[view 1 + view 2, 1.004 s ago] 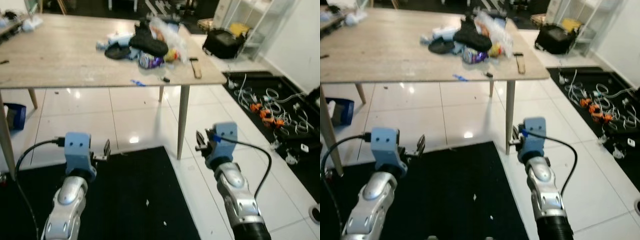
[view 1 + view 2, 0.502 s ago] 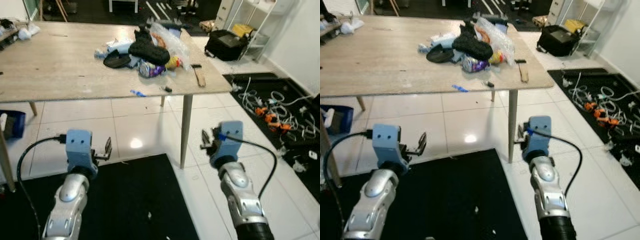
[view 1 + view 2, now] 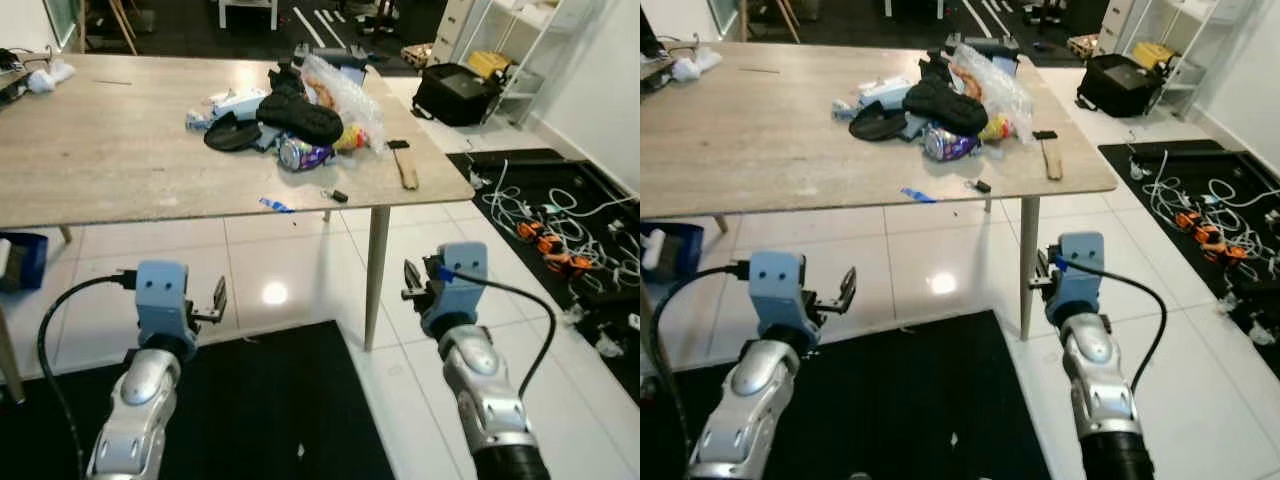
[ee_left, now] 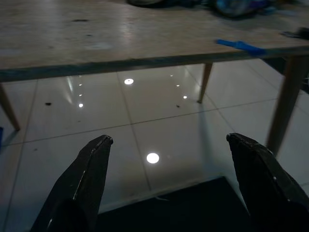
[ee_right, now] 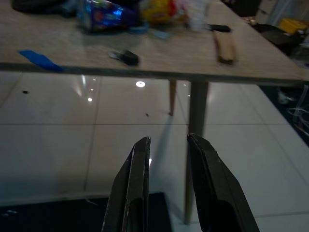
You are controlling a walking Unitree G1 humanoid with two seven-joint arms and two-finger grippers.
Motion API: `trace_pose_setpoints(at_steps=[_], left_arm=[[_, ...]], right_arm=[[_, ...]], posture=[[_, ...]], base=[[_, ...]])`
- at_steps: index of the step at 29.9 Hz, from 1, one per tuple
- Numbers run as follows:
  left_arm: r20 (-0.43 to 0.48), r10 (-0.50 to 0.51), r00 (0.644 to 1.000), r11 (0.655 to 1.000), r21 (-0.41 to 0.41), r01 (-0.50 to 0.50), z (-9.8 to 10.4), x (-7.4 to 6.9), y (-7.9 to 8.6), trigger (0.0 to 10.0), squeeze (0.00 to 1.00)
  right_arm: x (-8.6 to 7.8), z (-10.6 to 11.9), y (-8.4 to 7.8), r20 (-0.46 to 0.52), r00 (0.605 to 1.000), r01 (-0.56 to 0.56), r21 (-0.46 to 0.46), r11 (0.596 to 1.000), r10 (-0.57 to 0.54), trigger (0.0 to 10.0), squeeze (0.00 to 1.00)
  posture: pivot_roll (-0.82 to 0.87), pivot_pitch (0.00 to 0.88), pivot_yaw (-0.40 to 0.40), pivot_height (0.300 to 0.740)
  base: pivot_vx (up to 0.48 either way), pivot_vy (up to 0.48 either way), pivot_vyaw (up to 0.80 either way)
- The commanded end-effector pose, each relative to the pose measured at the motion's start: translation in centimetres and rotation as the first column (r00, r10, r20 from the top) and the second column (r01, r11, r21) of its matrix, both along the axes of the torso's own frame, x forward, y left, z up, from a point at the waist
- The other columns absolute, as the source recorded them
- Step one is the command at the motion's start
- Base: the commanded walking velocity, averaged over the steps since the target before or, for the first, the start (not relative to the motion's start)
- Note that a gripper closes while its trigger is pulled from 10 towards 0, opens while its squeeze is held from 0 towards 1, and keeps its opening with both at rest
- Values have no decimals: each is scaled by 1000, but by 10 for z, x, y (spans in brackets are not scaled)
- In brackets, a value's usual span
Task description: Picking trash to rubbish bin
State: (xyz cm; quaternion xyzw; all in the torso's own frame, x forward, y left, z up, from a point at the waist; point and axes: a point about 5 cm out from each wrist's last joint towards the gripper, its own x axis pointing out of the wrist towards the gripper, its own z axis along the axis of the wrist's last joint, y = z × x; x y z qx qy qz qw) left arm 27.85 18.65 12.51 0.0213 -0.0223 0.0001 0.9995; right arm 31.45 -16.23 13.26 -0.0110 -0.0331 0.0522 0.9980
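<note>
A heap of trash lies on the far right part of the wooden table (image 3: pixel 100 150): a black cloth item (image 3: pixel 300 110), a clear plastic bag (image 3: pixel 345 90), a crushed can (image 3: pixel 300 152) and a yellow wrapper (image 3: pixel 350 135). Near the table's front edge are a blue scrap (image 3: pixel 272 205), a small black piece (image 3: pixel 338 196) and a wooden stick (image 3: pixel 405 165). My left gripper (image 3: pixel 218 298) is held low before the table, open and empty (image 4: pixel 169 140). Level with it near the table leg, my right gripper (image 3: pixel 410 280) has its fingers close together with nothing between them (image 5: pixel 169 140).
The table leg (image 3: pixel 377 260) stands just ahead of my right gripper. A black mat (image 3: pixel 270 410) covers the floor under my left arm. Cables (image 3: pixel 550 220) lie on a dark mat at the right, a black bag (image 3: pixel 455 92) beyond. A blue bin (image 3: pixel 20 260) sits under the table's left.
The whole picture has shifted as the camera moved, and the table now shows a little lower and nearer. Both arms keep the same pose.
</note>
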Motion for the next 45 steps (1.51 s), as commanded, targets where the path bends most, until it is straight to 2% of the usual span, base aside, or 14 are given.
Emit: trace_pose_setpoints(at_steps=[1, 13, 15, 19, 27, 28, 29, 33, 42, 43, 44, 45], left_arm=[[-8, -18, 1000, 1000, 2, 18, -2, -2, -5, 10000, 0], [20, -32, 999, 999, 1, 32, 4, -1, -6, 10000, 0], [46, -68, 997, 998, -3, 68, 11, -2, -10, 10000, 0], [48, -74, 996, 997, -2, 74, 11, -3, -10, 10000, 0], [66, -160, 985, 987, 41, 157, 17, -8, -20, 10000, 0], [66, -164, 984, 986, 44, 161, 17, -9, -21, 10000, 0], [67, -165, 984, 986, 44, 163, 17, -9, -21, 10000, 0], [76, -172, 982, 985, 41, 169, 20, -9, -22, 10000, 0], [85, -209, 974, 977, 65, 203, 24, -11, -26, 10000, 0], [87, -215, 973, 975, 68, 210, 25, -11, -27, 10000, 0], [87, -215, 973, 975, 68, 210, 25, -11, -27, 10000, 0], [91, -226, 970, 973, 73, 220, 26, -12, -27, 10000, 0]], right_arm=[[-3, -4, -7, -22, 1000, 22, 2, 1000, -22, 10000, 0], [-1, -1, -5, -10, 1000, -1, 20, 1000, 2, 10000, 0], [-2, 1, -5, -6, 999, -38, 36, 999, 39, 10000, 0], [-3, 1, -5, -3, 998, -56, 33, 998, 56, 10000, 0], [-3, 0, -11, -20, 994, -110, 8, 994, 110, 10000, 0], [-4, 0, -11, -22, 992, -122, 6, 993, 122, 10000, 220], [-4, 0, -11, -25, 991, -133, 0, 991, 133, 10000, 1000], [-6, 0, -8, -32, 984, -175, -7, 985, 174, 10000, 1000], [-6, -4, -6, -48, 984, -174, -24, 984, 173, 10000, 1000], [-6, -5, -6, -51, 984, -173, -24, 985, 172, 10000, 157], [-6, -5, -6, -51, 984, -173, -24, 985, 172, 10000, 157], [-6, -5, -7, -54, 984, -173, -24, 985, 172, 10000, 0]], posture=[[-37, 133, -105, 740], [-40, 123, -110, 740], [-40, 123, -110, 740], [-42, 110, -112, 740], [-44, 106, -110, 740], [-44, 106, -110, 740], [-45, 100, -106, 740], [-46, 98, -106, 740], [-45, 99, -105, 740], [-45, 99, -105, 740], [-45, 99, -105, 740], [-44, 103, -105, 740]], base=[[326, 0, 0], [329, 0, 0], [326, 0, 0], [328, 0, 0], [329, 0, 0], [330, 0, 0], [326, 0, 0], [330, 0, 0], [329, 0, 0], [326, 0, 0], [326, 0, 0], [334, 0, 0]])
